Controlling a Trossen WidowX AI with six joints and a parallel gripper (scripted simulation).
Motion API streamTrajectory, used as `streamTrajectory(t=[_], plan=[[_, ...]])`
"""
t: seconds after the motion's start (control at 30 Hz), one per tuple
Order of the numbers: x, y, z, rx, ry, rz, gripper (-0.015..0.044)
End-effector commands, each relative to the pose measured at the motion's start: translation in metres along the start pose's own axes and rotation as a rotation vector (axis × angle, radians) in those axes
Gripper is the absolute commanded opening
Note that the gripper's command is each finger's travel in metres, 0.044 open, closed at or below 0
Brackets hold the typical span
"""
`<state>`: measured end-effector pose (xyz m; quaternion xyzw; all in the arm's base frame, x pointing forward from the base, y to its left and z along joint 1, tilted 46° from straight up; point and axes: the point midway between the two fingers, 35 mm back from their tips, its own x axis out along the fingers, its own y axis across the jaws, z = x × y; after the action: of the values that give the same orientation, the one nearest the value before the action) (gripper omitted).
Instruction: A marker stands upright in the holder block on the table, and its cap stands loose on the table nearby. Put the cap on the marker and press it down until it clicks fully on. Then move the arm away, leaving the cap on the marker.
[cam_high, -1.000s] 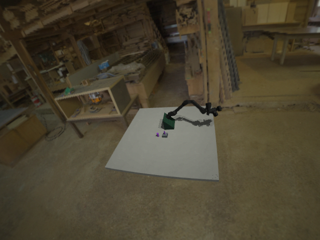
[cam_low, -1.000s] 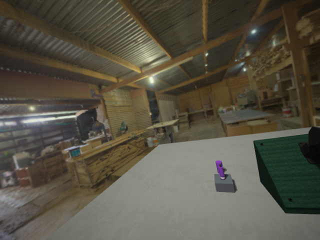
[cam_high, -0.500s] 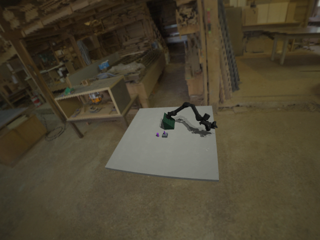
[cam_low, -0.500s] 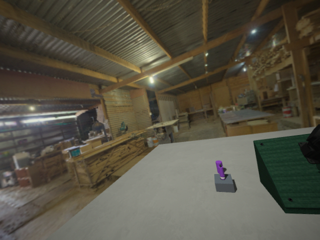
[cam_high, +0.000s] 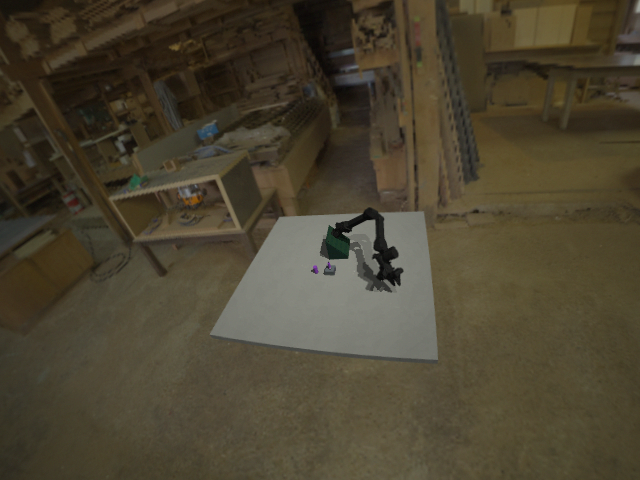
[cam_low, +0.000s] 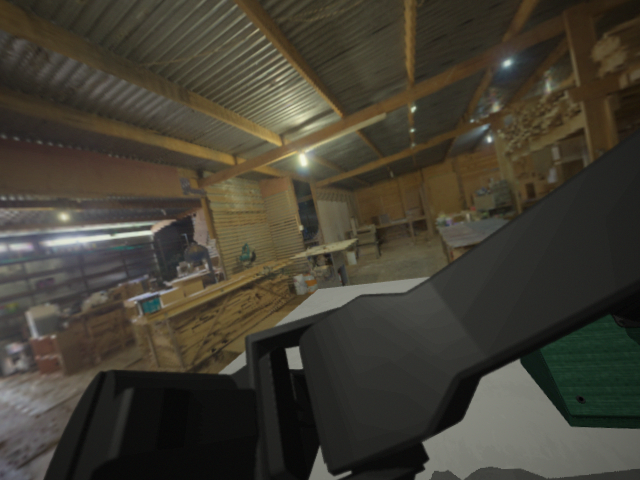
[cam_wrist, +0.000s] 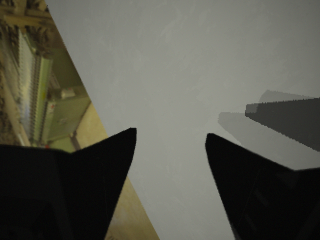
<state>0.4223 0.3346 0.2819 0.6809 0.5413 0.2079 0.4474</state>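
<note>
The grey holder block (cam_high: 329, 273) stands on the table (cam_high: 289, 320) with the purple marker (cam_high: 329, 264) upright in it. The loose purple cap (cam_high: 315, 269) stands on the table just left of the block in the top view. My gripper (cam_high: 396, 282) (cam_wrist: 171, 136) is over the table, well to the right of the block in the top view. It is open part way, with nothing between its fingers in the wrist view. In the exterior view the near arm fills the lower part of the view and hides the marker, block and cap.
The green sloped base (cam_high: 337, 249) (cam_low: 604, 382) of the arm stands behind the block in the top view. The arm (cam_high: 379, 232) arches from it to the right. The wrist view shows a table edge at left and the fingers' shadows at right.
</note>
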Motion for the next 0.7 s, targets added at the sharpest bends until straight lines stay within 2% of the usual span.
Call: streamTrajectory(t=[0.0, 0.37, 0.67], plan=[[-0.019, -0.025, 0.064, 0.021, -0.129, -0.068, 0.0238], [-0.120, -0.118, 0.209, 0.140, -0.432, -0.296, 0.0238], [-0.214, -0.205, 0.264, 0.291, -0.532, -0.483, 0.0238]])
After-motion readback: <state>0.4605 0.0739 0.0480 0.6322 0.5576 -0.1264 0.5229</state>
